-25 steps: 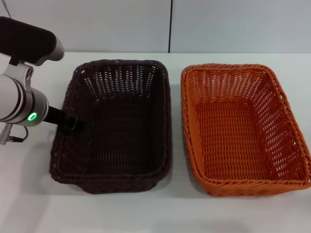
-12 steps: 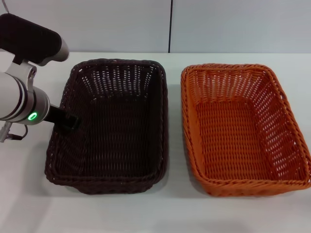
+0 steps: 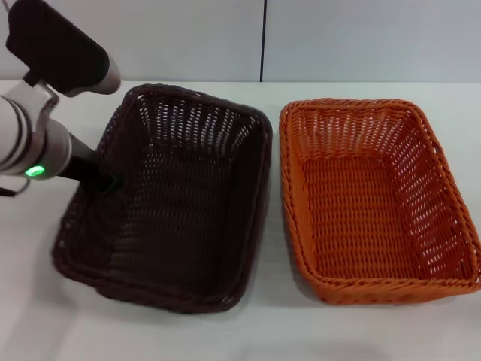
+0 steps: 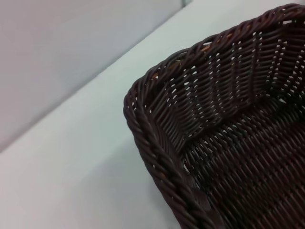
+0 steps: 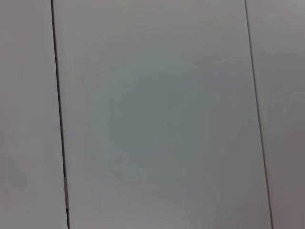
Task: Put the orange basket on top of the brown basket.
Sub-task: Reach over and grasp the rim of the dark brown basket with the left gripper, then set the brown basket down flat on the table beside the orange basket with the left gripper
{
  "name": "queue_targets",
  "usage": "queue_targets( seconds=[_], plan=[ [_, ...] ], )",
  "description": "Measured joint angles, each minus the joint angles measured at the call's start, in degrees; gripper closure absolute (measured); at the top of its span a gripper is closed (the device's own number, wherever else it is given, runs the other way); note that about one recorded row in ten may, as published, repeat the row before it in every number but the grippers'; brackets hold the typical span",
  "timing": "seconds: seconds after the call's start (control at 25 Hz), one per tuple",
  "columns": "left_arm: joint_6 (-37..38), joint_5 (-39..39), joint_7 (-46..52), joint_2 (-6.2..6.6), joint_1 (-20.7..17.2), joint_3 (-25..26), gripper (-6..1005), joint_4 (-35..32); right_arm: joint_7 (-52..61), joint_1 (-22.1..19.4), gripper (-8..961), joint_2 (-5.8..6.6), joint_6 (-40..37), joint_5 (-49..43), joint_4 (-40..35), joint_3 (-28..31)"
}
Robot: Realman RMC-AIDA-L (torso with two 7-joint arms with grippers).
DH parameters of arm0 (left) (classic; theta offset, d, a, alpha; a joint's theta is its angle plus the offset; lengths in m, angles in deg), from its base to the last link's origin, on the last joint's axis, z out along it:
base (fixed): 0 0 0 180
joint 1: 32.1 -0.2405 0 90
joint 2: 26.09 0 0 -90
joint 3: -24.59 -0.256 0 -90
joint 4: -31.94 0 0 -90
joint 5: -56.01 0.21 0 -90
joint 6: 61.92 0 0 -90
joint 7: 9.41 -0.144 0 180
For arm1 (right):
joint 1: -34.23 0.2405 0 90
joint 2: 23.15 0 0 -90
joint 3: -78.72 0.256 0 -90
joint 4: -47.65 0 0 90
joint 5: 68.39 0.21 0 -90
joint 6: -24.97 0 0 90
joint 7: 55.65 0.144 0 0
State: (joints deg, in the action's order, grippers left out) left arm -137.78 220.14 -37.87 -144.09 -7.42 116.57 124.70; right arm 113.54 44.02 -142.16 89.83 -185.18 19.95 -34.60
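The brown basket (image 3: pixel 188 203) is on the left in the head view, lifted and tilted, its left side raised. My left gripper (image 3: pixel 105 183) is shut on the basket's left rim, with one finger inside the wall. The left wrist view shows a corner of the brown basket (image 4: pixel 228 133) and its braided rim close up. The orange basket (image 3: pixel 368 203) stands empty on the white table to the right of the brown one, a narrow gap between them. My right gripper is out of view.
The white table (image 3: pixel 45 316) runs under both baskets, with a grey panelled wall (image 3: pixel 338 37) behind it. The right wrist view shows only wall panels (image 5: pixel 152 114). My left arm's dark forearm (image 3: pixel 60 45) hangs over the table's back left.
My left gripper has raised the brown basket by its left rim. The basket has risen, tilted and swung towards the front left. The orange basket has not moved.
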Motion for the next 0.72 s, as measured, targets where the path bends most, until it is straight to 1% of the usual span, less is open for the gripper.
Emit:
queue_targets(
  seconds=[0.04, 0.24, 0.32, 0.56, 0.6, 0.68, 0.72],
  plan=[
    [0.0, 0.0, 0.0, 0.00, 0.0, 0.0, 668, 0.0, 0.0, 0.0, 220, 0.00, 0.0, 0.0, 0.0, 0.0],
    [-8.6, -4.2, -13.4, 0.01, 1.0, 6.8, 679, 6.9, 0.0, -0.1, 222, 0.01, 0.2, 0.0, -0.9, 0.0],
    [-11.4, -4.9, -17.0, 0.02, 1.8, 8.8, 701, 8.6, 0.0, -0.3, 223, 0.01, 0.3, 0.0, -1.5, -0.1],
    [-21.8, -8.3, -29.2, 0.11, 7.4, 18.2, 757, 10.8, 0.0, -0.5, 225, -0.12, 0.5, 0.1, -3.4, -0.5],
    [-23.8, -9.4, -31.8, 0.17, 9.0, 20.3, 765, 11.3, 0.0, -0.5, 226, -0.13, 0.5, 0.1, -3.7, -0.5],
    [-24.5, -9.6, -32.5, 0.21, 9.6, 21.0, 781, 11.4, 0.0, -0.6, 227, -0.17, 0.5, 0.0, -4.3, -0.5],
    [-26.1, -9.9, -34.0, 0.35, 11.3, 22.3, 783, 11.5, 0.0, -0.6, 227, -0.21, 0.5, -0.1, -4.7, -0.5]
  ],
)
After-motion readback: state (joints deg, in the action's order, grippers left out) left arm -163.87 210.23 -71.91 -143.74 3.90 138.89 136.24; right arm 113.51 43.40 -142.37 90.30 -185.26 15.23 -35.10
